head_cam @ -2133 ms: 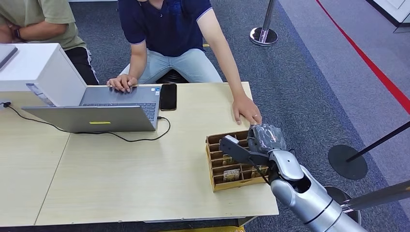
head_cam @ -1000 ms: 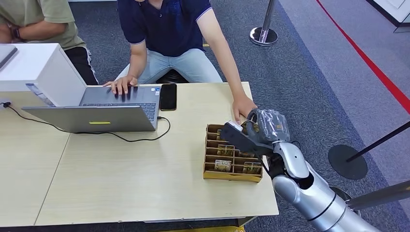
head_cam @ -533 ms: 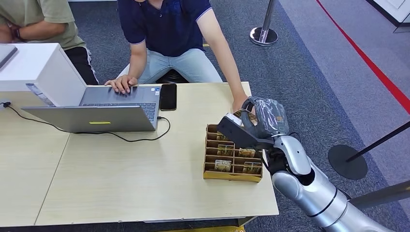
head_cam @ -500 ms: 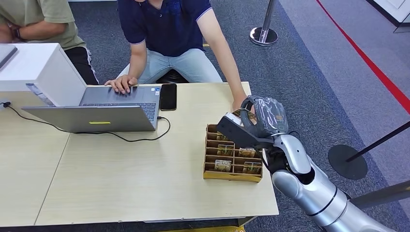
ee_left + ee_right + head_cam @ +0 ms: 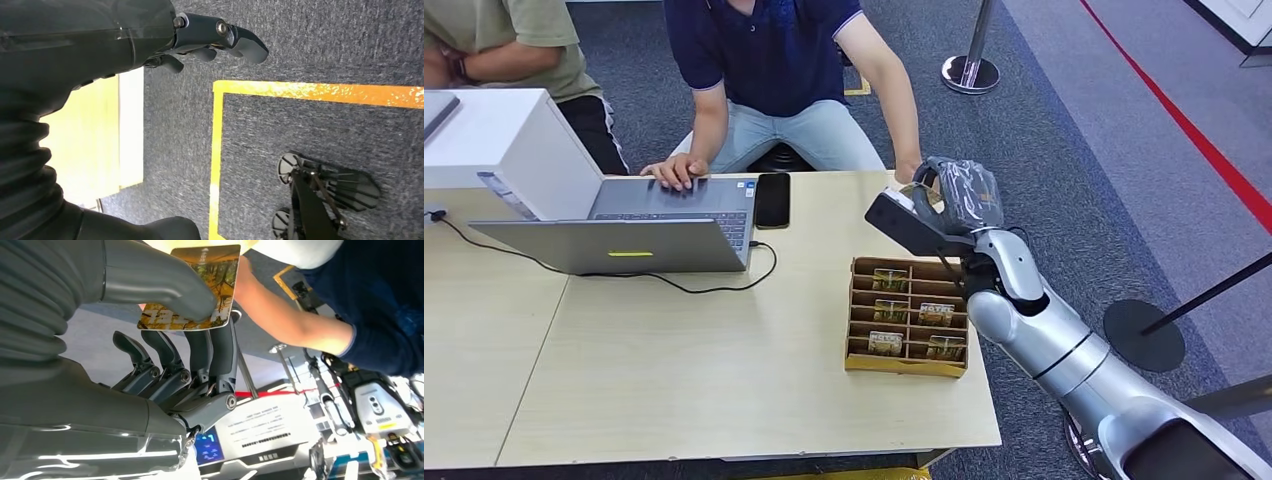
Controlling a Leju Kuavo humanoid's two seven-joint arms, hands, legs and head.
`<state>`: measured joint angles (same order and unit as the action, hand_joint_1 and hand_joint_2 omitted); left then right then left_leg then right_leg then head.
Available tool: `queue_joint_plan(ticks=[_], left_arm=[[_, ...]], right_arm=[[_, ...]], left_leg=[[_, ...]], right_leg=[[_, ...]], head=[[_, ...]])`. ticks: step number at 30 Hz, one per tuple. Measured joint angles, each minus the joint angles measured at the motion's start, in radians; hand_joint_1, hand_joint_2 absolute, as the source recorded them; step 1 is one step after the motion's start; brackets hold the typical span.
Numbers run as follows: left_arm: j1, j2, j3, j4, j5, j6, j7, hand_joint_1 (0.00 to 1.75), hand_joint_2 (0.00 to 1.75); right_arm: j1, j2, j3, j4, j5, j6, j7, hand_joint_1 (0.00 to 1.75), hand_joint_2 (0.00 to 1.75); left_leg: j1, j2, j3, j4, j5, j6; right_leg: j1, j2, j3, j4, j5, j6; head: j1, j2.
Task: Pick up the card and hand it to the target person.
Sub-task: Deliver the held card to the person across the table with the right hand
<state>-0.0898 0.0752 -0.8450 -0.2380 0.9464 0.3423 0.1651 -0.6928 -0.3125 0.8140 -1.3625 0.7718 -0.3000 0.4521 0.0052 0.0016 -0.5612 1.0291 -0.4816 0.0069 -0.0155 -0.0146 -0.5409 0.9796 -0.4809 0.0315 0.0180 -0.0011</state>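
Card [image 5: 200,287] pinched in right hand [image 5: 165,355]

The right hand [image 5: 944,205] hangs above the tabletop's [image 5: 724,370] far right corner, close to the person's hand [image 5: 894,95]. Below it stands the divided box [image 5: 907,320]. Lower left is open tabletop; laptop [image 5: 639,225], cable [image 5: 674,283] and phone [image 5: 772,200] crowd the upper left.
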Motion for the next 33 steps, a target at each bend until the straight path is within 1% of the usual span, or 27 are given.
queue_joint_plan(ticks=[8, 14, 21, 33], left_arm=[[0.000, 0.000, -0.023, 0.000, -0.004, -0.005, 0.001, 0.00, 1.75], [0.000, 0.000, -0.032, 0.000, -0.005, -0.012, -0.003, 0.00, 1.75], [0.000, 0.002, -0.045, 0.000, -0.005, -0.016, -0.004, 0.00, 1.75], [0.000, 0.006, -0.051, 0.000, -0.004, -0.012, -0.006, 0.00, 1.75]], right_arm=[[-0.040, 0.046, 0.019, 0.165, -0.033, -0.033, -0.028, 1.55, 1.75], [-0.052, 0.065, 0.023, 0.243, -0.042, -0.042, -0.035, 1.55, 1.75], [-0.056, 0.070, 0.032, 0.301, -0.052, -0.054, -0.037, 1.55, 1.75], [-0.065, 0.071, 0.033, 0.335, -0.053, -0.081, -0.037, 1.55, 1.75]], left_leg=[[0.000, 0.000, 0.000, 0.000, 0.000, 0.000], [0.000, 0.000, 0.000, 0.000, 0.000, 0.000], [0.000, 0.000, 0.000, 0.000, 0.000, 0.000], [0.000, 0.000, 0.000, 0.000, 0.000, 0.000]], right_leg=[[0.000, 0.000, 0.000, 0.000, 0.000, 0.000], [0.000, 0.000, 0.000, 0.000, 0.000, 0.000], [0.000, 0.000, 0.000, 0.000, 0.000, 0.000], [0.000, 0.000, 0.000, 0.000, 0.000, 0.000]], head=[[0.000, 0.000], [0.000, 0.000], [0.000, 0.000], [0.000, 0.000]])
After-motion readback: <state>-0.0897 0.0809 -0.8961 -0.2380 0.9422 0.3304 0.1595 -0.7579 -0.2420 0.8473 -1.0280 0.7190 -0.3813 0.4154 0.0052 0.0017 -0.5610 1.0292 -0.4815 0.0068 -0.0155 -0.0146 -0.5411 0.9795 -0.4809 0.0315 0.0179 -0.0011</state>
